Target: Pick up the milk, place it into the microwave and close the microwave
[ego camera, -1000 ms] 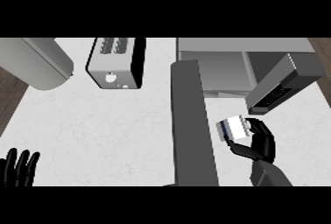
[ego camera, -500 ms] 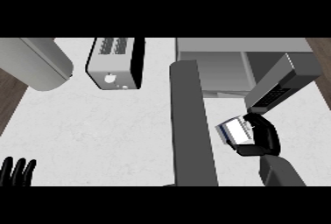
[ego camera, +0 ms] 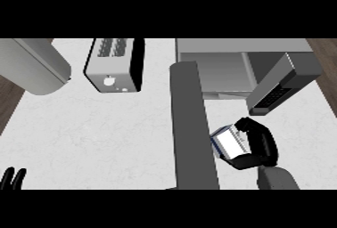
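Observation:
A white and blue milk carton [ego camera: 226, 142] hangs above the counter at lower right, tilted, with my right hand [ego camera: 259, 143] curled round it from the right. Just beyond it stands the microwave [ego camera: 223, 71], its grey cavity showing and its door [ego camera: 283, 84] swung open towards me. The dark open door edge [ego camera: 192, 124] runs down the middle of the view, left of the carton. Only the fingertips of my left hand [ego camera: 13, 177] show at the lower left edge, straight.
A silver toaster [ego camera: 116, 65] stands at the back, left of the microwave. A large grey rounded object [ego camera: 36, 67] lies at the far left. The white counter [ego camera: 99, 133] ends at wooden floor on both sides.
My right hand has brought the carton back a little from the microwave and turned it. The left hand has sunk lower, so less of it shows.

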Action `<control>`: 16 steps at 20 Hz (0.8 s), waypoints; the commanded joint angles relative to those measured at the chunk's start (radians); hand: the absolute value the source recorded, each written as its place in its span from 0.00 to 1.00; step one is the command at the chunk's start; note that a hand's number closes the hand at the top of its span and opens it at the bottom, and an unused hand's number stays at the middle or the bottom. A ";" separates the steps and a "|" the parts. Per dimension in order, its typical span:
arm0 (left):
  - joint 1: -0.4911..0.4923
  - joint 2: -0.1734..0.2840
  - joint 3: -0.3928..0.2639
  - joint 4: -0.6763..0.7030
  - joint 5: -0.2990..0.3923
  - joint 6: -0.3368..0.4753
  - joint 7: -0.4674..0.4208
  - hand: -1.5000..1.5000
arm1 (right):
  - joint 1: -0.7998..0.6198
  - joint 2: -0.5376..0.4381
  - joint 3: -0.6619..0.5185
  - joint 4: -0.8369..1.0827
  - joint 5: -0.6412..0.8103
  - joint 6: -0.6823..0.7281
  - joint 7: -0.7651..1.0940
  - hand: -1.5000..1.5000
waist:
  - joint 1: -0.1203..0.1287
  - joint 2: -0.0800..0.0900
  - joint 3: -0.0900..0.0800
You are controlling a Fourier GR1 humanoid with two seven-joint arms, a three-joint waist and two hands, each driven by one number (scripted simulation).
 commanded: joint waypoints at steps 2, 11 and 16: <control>0.074 -0.029 -0.062 0.013 -0.043 -0.029 -0.081 0.00 | 0.193 0.074 0.091 -0.324 -0.002 -0.074 0.160 1.00 | 0.004 0.000 0.000; 0.001 0.037 0.131 0.027 0.130 -0.084 0.005 0.00 | 0.288 0.099 0.261 -0.662 -0.018 -0.282 0.376 1.00 | 0.012 0.006 0.001; 0.071 -0.002 0.106 -0.001 0.075 -0.116 -0.045 0.00 | 0.162 0.099 0.294 -0.593 0.019 -0.399 0.359 1.00 | 0.022 0.007 0.002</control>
